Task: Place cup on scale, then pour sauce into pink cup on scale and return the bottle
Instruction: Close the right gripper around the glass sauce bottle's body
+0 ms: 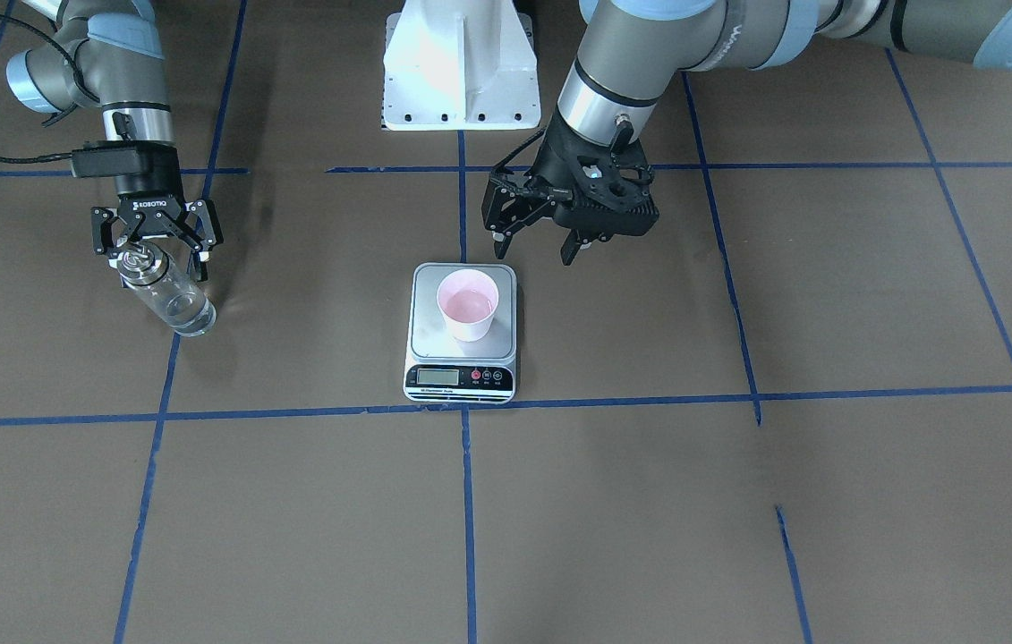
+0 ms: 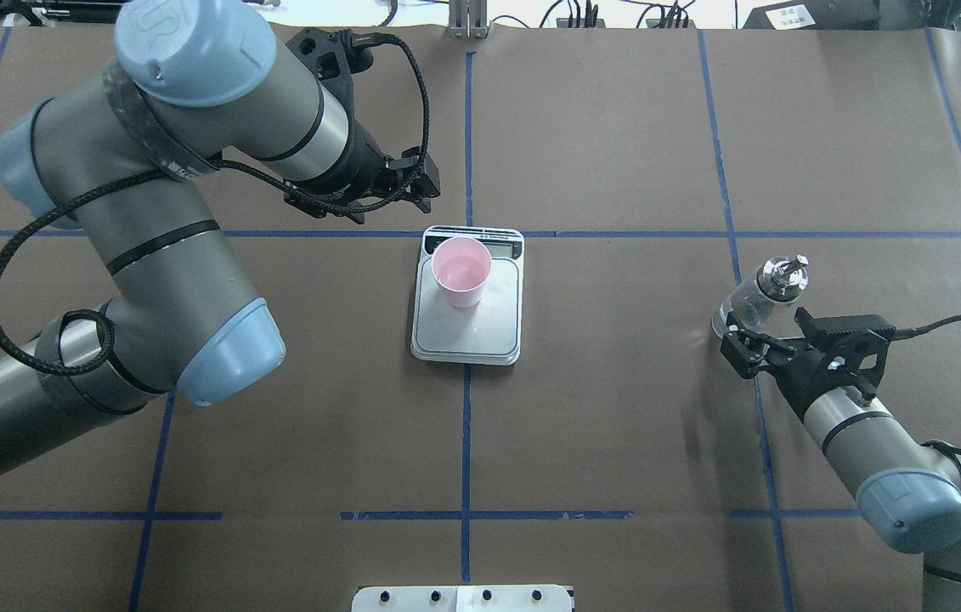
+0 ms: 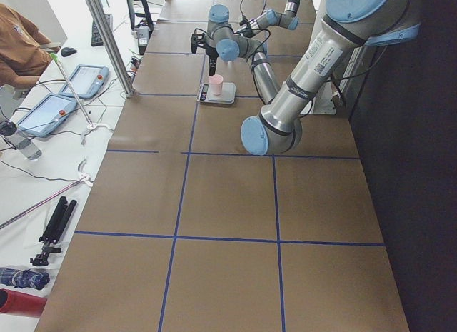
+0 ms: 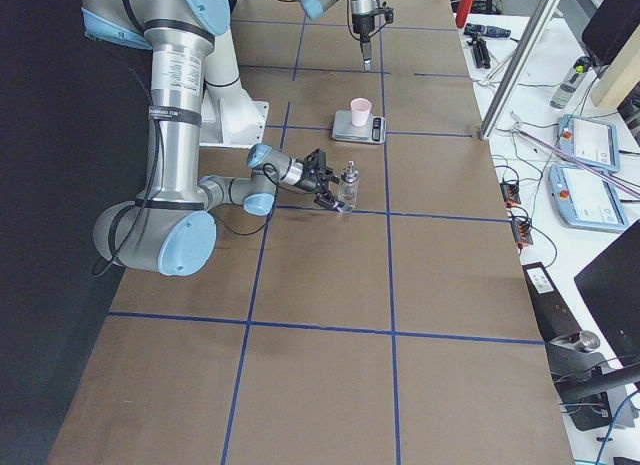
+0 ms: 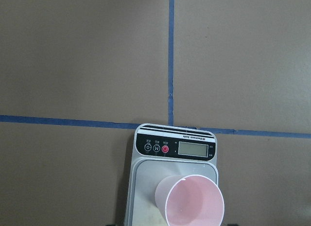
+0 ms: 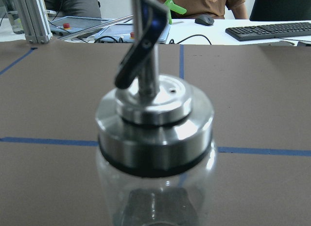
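The pink cup [image 1: 468, 304] stands upright on the steel platform of the scale [image 1: 461, 380] at the table's middle; both also show in the overhead view, cup [image 2: 461, 270] and scale [image 2: 480, 340]. My left gripper [image 1: 534, 246] is open and empty, raised above the cup and apart from it. The clear glass bottle [image 1: 170, 300] with its silver pourer stands on the table on my right side. My right gripper [image 1: 161, 264] is open, with one finger on each side of the bottle. The bottle's cap [image 6: 155, 109] fills the right wrist view.
The white robot base [image 1: 461, 67] stands behind the scale. Blue tape lines cross the brown table. Tablets [image 3: 53, 111] and a seated person [image 3: 18, 43] are beyond the table's far edge. Bare table lies between the scale and the bottle.
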`<state>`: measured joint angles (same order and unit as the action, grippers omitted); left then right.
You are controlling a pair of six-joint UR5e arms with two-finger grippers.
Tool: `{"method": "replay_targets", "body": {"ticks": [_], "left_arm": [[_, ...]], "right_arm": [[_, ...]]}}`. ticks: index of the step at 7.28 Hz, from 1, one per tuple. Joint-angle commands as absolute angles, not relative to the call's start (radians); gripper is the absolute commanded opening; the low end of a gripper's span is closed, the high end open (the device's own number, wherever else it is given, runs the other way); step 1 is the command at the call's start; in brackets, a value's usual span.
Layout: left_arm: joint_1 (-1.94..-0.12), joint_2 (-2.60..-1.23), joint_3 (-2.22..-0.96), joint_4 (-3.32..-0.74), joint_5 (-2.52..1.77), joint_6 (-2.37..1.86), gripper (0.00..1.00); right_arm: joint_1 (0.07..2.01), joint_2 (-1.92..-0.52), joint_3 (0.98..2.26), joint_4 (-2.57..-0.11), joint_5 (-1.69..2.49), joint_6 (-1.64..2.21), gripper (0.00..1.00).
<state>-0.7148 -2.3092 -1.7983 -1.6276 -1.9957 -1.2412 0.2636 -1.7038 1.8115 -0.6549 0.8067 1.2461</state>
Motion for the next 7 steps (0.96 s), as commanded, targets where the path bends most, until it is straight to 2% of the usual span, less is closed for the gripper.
{"method": "replay_targets", "body": {"ticks": [1,7], "left_arm": [[-0.715,-2.309,-1.799,-1.628,-1.996,-1.241,0.81],[-0.715,-2.309,-1.799,-1.628,-1.996,-1.241,0.81]], "right_arm": [[0.271,-1.701,1.805,-0.655,0.802,1.252,1.00],[0.293,-1.631,1.735,-0.657,0.804,1.236,1.00]]}}
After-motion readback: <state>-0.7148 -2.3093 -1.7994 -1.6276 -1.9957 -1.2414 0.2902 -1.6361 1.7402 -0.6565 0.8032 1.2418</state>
